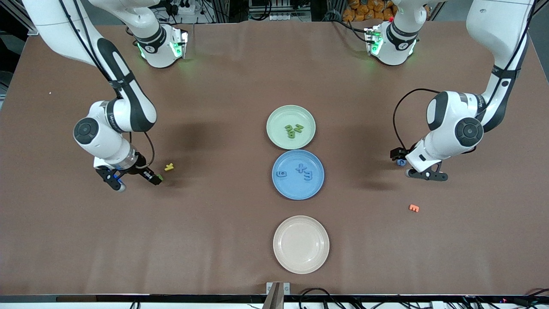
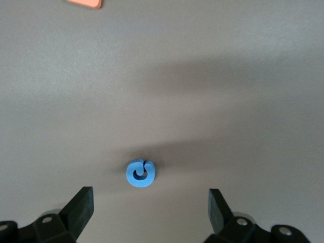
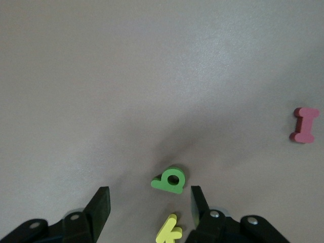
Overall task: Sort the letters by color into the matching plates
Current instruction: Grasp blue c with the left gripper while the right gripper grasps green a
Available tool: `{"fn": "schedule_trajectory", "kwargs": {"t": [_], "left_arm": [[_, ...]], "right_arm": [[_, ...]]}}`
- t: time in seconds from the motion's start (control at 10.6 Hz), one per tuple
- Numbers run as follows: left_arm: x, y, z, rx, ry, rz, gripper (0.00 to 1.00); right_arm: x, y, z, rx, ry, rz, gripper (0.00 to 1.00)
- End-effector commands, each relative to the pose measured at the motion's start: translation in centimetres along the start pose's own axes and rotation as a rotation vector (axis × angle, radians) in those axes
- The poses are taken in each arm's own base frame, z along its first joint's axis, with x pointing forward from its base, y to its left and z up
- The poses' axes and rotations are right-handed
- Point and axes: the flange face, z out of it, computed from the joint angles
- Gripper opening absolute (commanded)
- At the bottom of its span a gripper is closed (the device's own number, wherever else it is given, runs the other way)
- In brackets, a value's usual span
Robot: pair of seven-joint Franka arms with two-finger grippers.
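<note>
Front view: pale green plate [image 1: 291,127] holds 3 green letters, medium blue plate [image 1: 298,174] 3 blue. Right claw [image 3: 148,202], spread, hovers over the last small green foam letter [image 3: 169,180]; left claw [image 2: 151,205], spread wide, over the small blue foam letter [image 2: 140,173]. Next: descend, pinch.

The table [image 1: 223,223] is plain brown. A pale green plate [image 1: 276,118] carries green letters [image 1: 294,129]; a medium blue plate [image 1: 287,186] carries blue ones [image 1: 304,171]. A third plate [image 1: 301,244] is cream. Loose pieces: one blue [image 2: 140,173], one green [image 3: 169,180], one yellow [image 3: 169,230], one orange [image 1: 414,208], and one perhaps dark pink [image 3: 304,125].
</note>
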Motion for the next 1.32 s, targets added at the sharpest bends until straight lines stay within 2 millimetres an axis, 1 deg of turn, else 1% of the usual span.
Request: {"fn": "schedule_trajectory", "kwargs": {"t": [0.0, 0.19, 0.28, 0.38, 0.57, 0.75, 0.94, 1.22], "left_arm": [[0.5, -0.7, 1.9, 0.047, 0.010, -0.026, 1.00], [0.5, -1.1, 2.9, 0.071, 0.019, -0.038, 1.00], [0.5, -1.1, 3.0, 0.068, 0.027, -0.051, 1.00], [0.4, -1.0, 3.3, 0.067, 0.025, -0.076, 1.00], [0.3, -0.8, 4.1, 0.064, 0.014, -0.103, 1.00], [-0.5, -0.4, 5.1, 0.052, 0.043, -0.114, 1.00], [-1.6, -0.4, 5.5, 0.044, 0.074, -0.118, 1.00], [-1.7, -0.1, 5.4, 0.046, 0.078, -0.126, 1.00]], "right_arm": [[0.3, 0.0, 1.5, 0.002, 0.003, 0.010, 0.72], [0.4, 0.4, 2.2, -0.009, 0.008, 0.008, 0.71], [-0.5, 0.1, 3.4, -0.025, -0.006, -0.011, 0.69], [-0.5, 0.3, 4.0, -0.034, -0.008, -0.016, 0.68], [-0.5, 0.5, 4.5, -0.046, -0.010, -0.022, 0.68], [-0.2, 0.7, 4.4, -0.047, -0.007, -0.017, 0.68], [0.0, 0.6, 4.4, -0.046, -0.004, -0.016, 0.68], [0.0, 0.7, 4.7, -0.049, -0.007, -0.015, 0.64]]}}
